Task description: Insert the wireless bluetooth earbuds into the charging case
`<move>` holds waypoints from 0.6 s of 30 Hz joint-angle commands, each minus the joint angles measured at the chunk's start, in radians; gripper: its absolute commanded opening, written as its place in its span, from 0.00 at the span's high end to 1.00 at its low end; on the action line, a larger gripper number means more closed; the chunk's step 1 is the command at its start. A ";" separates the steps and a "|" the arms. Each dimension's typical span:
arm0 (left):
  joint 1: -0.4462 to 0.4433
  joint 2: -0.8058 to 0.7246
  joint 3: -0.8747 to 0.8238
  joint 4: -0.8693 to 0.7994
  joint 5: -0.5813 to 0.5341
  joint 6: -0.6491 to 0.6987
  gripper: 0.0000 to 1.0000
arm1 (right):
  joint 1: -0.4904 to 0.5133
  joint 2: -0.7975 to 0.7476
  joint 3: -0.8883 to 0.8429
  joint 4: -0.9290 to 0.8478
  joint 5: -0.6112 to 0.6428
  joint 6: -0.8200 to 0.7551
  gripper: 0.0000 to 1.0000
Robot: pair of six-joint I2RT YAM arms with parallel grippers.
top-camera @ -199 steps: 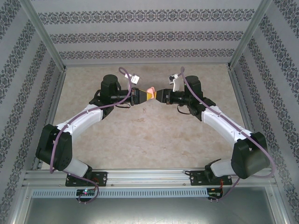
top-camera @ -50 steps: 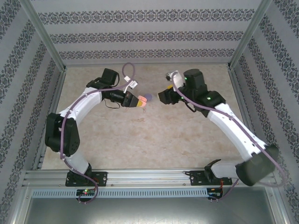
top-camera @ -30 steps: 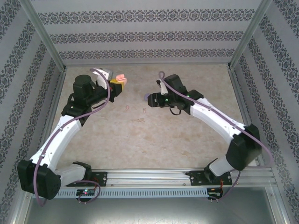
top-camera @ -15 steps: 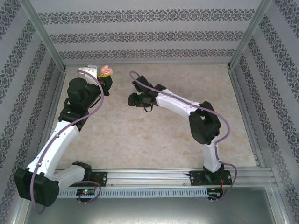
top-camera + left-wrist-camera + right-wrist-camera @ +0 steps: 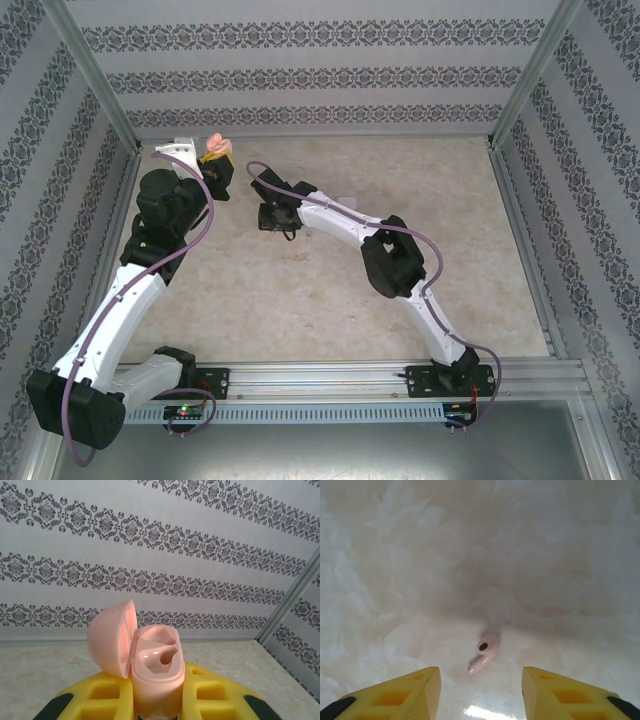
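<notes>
Pink charging case (image 5: 155,667) is held upright in the clamped left gripper (image 5: 159,700), raised near the back-left corner, lid hinged open. Both sockets are judged empty, so nothing is inserted yet. One pale pink earbud (image 5: 484,652) is seen lying flat on the table (image 5: 560,555), just ahead of the right gripper (image 5: 480,677), whose fingers are spread apart with nothing grasped. Its long axis is set diagonally: bulb with dark port up-right, stem down-left. Pickup and seating are left.
</notes>
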 commanded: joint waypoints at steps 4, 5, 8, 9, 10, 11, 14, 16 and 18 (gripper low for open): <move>0.014 -0.032 -0.017 0.062 -0.014 -0.028 1.00 | 0.019 0.075 0.104 -0.082 0.090 0.020 0.56; 0.014 -0.033 -0.019 0.063 -0.013 -0.029 1.00 | 0.020 0.083 0.113 -0.082 0.091 0.022 0.57; 0.014 -0.036 -0.024 0.063 -0.014 -0.028 1.00 | 0.024 0.112 0.150 -0.086 0.094 0.032 0.58; 0.014 -0.036 -0.024 0.063 -0.015 -0.029 1.00 | 0.025 0.123 0.164 -0.090 0.092 0.034 0.59; 0.014 -0.036 -0.025 0.063 -0.013 -0.027 1.00 | 0.026 0.134 0.182 -0.097 0.091 0.037 0.60; 0.014 -0.037 -0.026 0.063 -0.013 -0.026 1.00 | 0.028 0.146 0.203 -0.104 0.090 0.037 0.60; 0.014 -0.040 -0.028 0.063 -0.017 -0.023 1.00 | 0.034 0.175 0.246 -0.125 0.093 0.037 0.61; 0.013 -0.041 -0.030 0.064 -0.019 -0.020 1.00 | 0.034 0.184 0.255 -0.131 0.096 0.038 0.62; 0.014 -0.042 -0.032 0.066 -0.019 -0.018 1.00 | 0.035 0.189 0.255 -0.135 0.103 0.039 0.63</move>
